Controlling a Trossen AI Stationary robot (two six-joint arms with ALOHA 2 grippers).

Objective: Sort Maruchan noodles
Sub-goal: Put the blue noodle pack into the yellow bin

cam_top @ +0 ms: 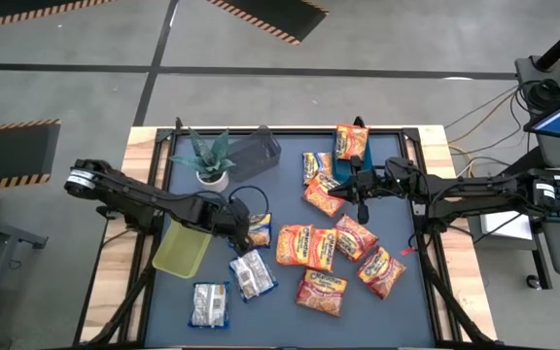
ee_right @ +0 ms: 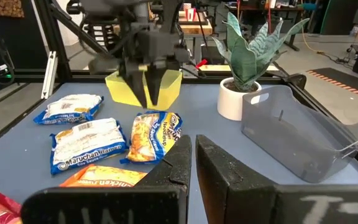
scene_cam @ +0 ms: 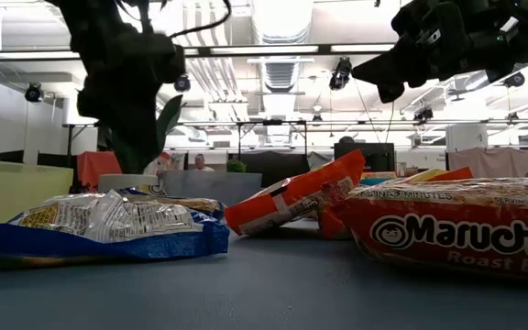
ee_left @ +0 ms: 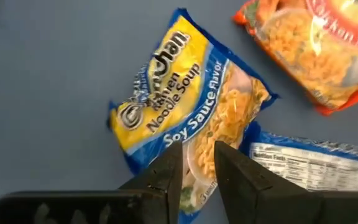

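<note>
Maruchan noodle packets lie flat on the blue-grey mat. A yellow-and-blue one (ee_left: 185, 112) (cam_top: 259, 230) lies under my left gripper (ee_left: 196, 160) (ee_right: 148, 102). The gripper hovers just above it, pointing steeply down, its fingers a little apart with nothing between them. Two whitish-silver packets (cam_top: 252, 274) (cam_top: 208, 303) lie nearer the front edge. Several orange packets (cam_top: 329, 243) are spread over the mat's middle and right. My right gripper (cam_top: 350, 181) (ee_right: 192, 158) hangs shut and level above the orange packets, holding nothing.
A yellow-green bin (cam_top: 183, 248) sits at the mat's left, beside my left arm. A clear grey bin (cam_top: 253, 151) stands upright at the back, next to a potted plant (cam_top: 210, 160). One more orange packet (cam_top: 351, 141) lies at the far edge.
</note>
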